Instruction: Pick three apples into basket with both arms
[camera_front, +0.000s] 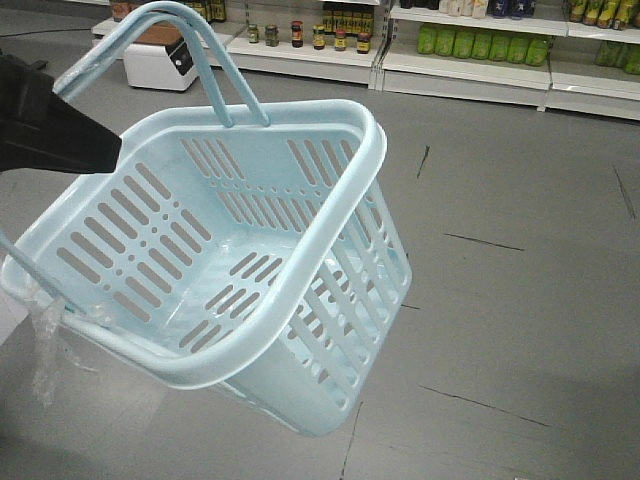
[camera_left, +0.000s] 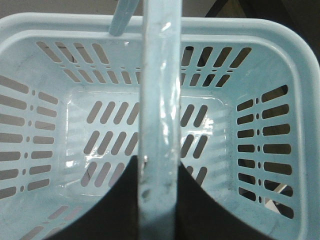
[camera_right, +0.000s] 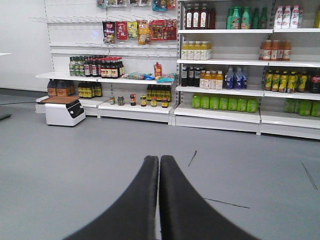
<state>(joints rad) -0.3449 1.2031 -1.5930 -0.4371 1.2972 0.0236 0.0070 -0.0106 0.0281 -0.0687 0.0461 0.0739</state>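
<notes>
The pale blue basket (camera_front: 330, 215) hangs tilted in the air above the grey floor, and nothing lies inside it. Its two handles (camera_front: 215, 70) rise to the upper left, next to my black left arm (camera_front: 55, 125). In the left wrist view my left gripper (camera_left: 159, 172) is shut on one handle bar (camera_left: 160, 90), with a black finger on each side, and the basket's slotted bottom (camera_left: 75, 105) lies below. My right gripper (camera_right: 159, 160) is shut with nothing in it and points over the floor toward the shelves. No apples are in view.
Store shelves (camera_right: 220, 80) with bottles and jars line the back wall. A white box (camera_right: 64, 111) sits at their left end. Dark cracks mark the grey floor (camera_front: 480, 240). A scrap of clear plastic film (camera_front: 45, 350) hangs from the basket's lower left corner.
</notes>
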